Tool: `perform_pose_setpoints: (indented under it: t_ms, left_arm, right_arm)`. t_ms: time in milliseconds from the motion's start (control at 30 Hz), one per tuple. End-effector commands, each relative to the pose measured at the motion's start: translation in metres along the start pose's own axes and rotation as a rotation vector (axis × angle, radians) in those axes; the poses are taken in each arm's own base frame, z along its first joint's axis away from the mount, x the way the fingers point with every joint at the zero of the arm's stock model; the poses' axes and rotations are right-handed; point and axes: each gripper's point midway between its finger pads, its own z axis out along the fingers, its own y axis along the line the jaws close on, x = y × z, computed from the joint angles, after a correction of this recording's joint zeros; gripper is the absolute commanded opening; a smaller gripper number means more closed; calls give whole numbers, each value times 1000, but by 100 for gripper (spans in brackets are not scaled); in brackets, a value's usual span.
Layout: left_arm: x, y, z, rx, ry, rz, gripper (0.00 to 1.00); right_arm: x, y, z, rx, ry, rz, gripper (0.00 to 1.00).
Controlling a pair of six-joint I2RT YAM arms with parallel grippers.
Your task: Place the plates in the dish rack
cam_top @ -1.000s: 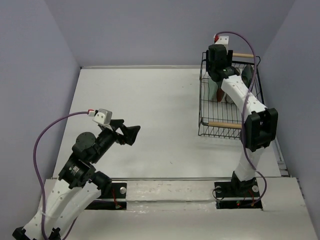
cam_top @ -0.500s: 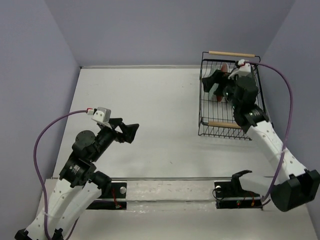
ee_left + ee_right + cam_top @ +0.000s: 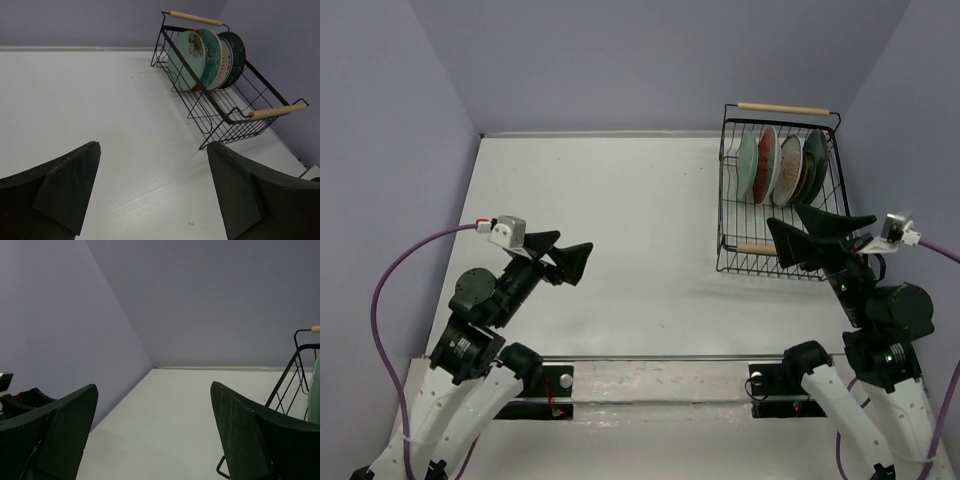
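Note:
The black wire dish rack with two wooden handles stands at the far right of the table. Several plates stand upright in it side by side: pale mint, red, a white one and dark teal. The left wrist view shows the rack with the mint plate in front, the red and teal plate and the dark teal plate behind. My right gripper is open and empty, raised by the rack's near end. My left gripper is open and empty over the left of the table.
The white table is walled by purple panels on three sides. In the right wrist view the rack's corner and the mint plate's edge show at the right, and the left arm at the lower left.
My right arm has pulled out of the rack and back toward the near edge, its gripper empty. The plates stay standing in the rack. My left gripper has drifted slightly left.

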Motion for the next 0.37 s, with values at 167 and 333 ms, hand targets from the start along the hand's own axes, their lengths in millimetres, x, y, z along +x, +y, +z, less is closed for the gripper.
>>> perform_pose_setpoints:
  t_ms: [167, 333]
  left_arm:
    - [-91, -40, -21, 114, -235, -9, 99]
    - [-91, -42, -26, 132, -249, -32, 99]
  right_arm:
    - [22, -13, -34, 78, 57, 36, 100]
    - [39, -9, -32, 39, 113, 77, 100]
